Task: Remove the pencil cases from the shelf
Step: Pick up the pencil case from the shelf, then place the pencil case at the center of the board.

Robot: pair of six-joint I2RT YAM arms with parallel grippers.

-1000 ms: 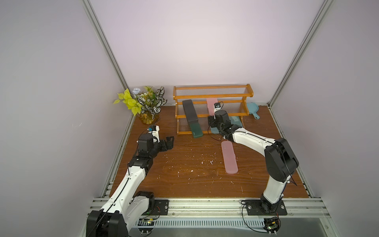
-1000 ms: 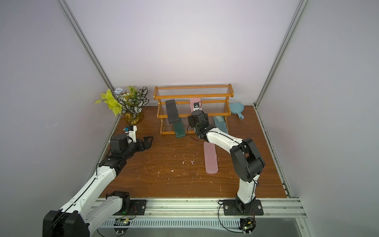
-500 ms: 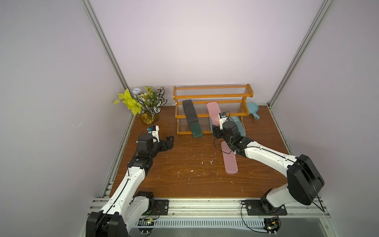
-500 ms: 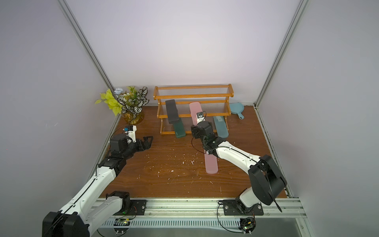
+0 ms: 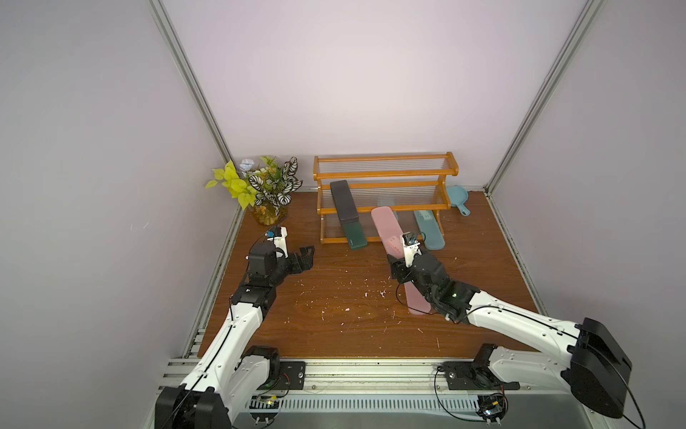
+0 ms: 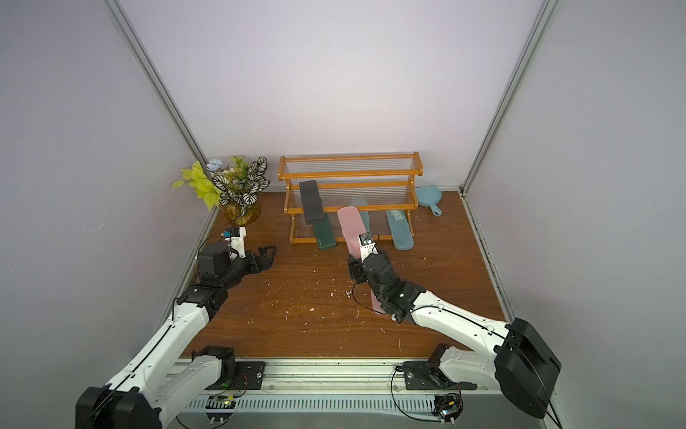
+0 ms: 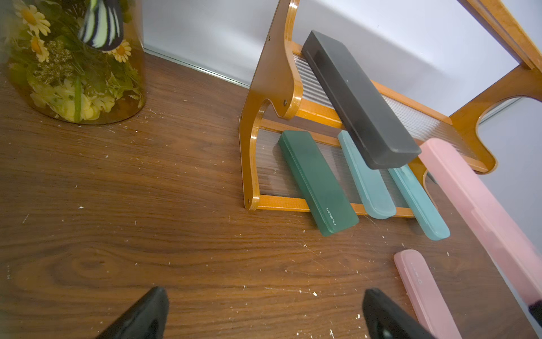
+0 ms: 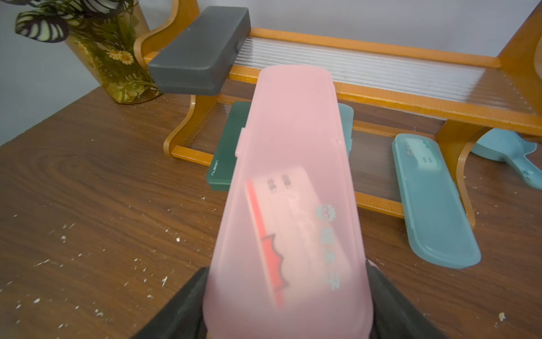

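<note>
Silver slotted rail (image 5: 352, 371) runs along the near edge, with both arm bases bolted to it. Past that is a dark brown wood-grain tabletop (image 5: 334, 308), pretty scuffed and sprinkled with little white flecks. It's boxed in by plain pale lilac walls (image 5: 352, 93) with metal corner posts (image 5: 195, 85).

The left gripper (image 5: 309, 255) hovers over the table's left side, jaws spread wide with nothing between them. The right gripper (image 5: 397, 264) is pinching the near end of a translucent pink case (image 5: 386, 228). That one is up off the wood and angled toward the shelf, with a printed card showing through it. The second pink case (image 5: 417, 302) lies flat on the table, partly under that arm.

Further back, the shelf (image 5: 386, 171) is orange-brown wood, three stepped tiers with clear ribbed panels, set against the back wall. The dark green case (image 5: 354, 234) sits on the bottom tier, its near end poking out over the front rail. The black case (image 5: 343, 200) lies on the middle tier and overhangs the front. One teal case (image 5: 428, 230) is on the bottom tier's right side, sticking out too. The other teal case (image 7: 366, 182) lies next to the green one.

A small teal pan (image 5: 457, 195) sits by the shelf's right end, and a leafy plant (image 5: 273, 185) fills the far left corner.
</note>
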